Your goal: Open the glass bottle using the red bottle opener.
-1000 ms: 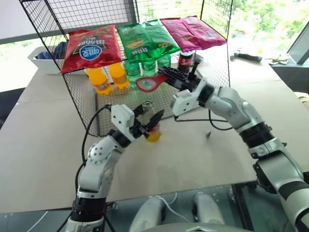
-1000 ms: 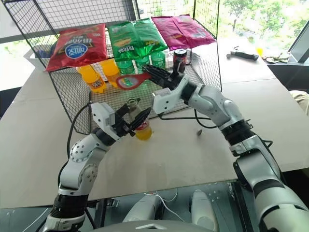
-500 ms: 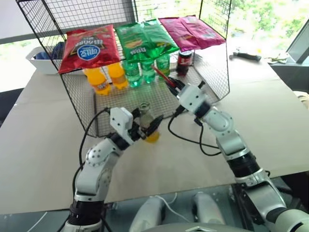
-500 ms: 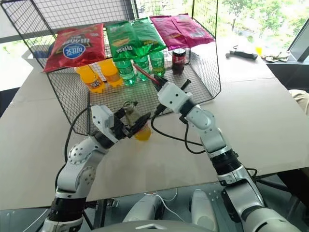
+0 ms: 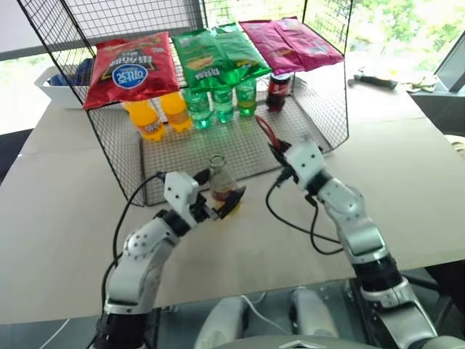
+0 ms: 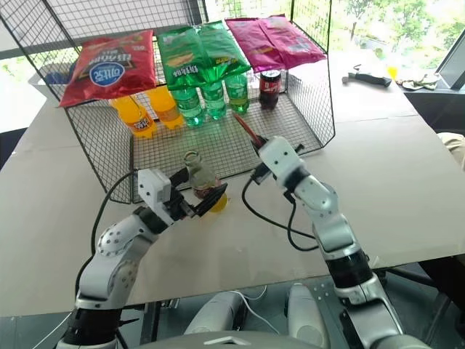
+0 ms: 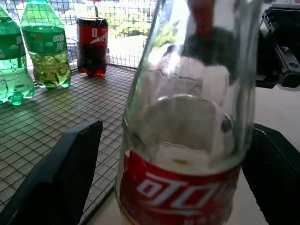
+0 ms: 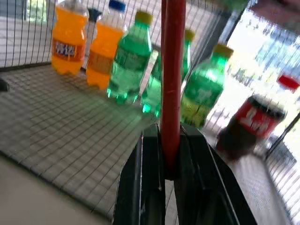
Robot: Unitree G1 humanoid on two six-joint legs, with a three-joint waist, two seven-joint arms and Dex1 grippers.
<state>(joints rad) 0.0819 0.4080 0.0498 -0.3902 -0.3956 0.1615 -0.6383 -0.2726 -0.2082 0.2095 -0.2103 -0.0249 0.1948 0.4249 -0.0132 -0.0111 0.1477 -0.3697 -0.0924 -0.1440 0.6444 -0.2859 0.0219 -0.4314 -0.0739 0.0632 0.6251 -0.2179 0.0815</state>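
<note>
At the front edge of the wire shelf, the glass bottle [image 5: 221, 179] stands upright on the table, neck pointing up, no cap to be seen on its mouth. The left gripper [image 5: 218, 206] has let go: a second ago its fingers hugged the bottle, now they spread wide on both sides. The right gripper [image 5: 278, 151] has come down from above the bottle to its right side. It pinches the red bottle opener [image 5: 264, 131] by one end, the opener pointing up and away toward the green bottles [image 5: 223, 105]. The opening looks done.
</note>
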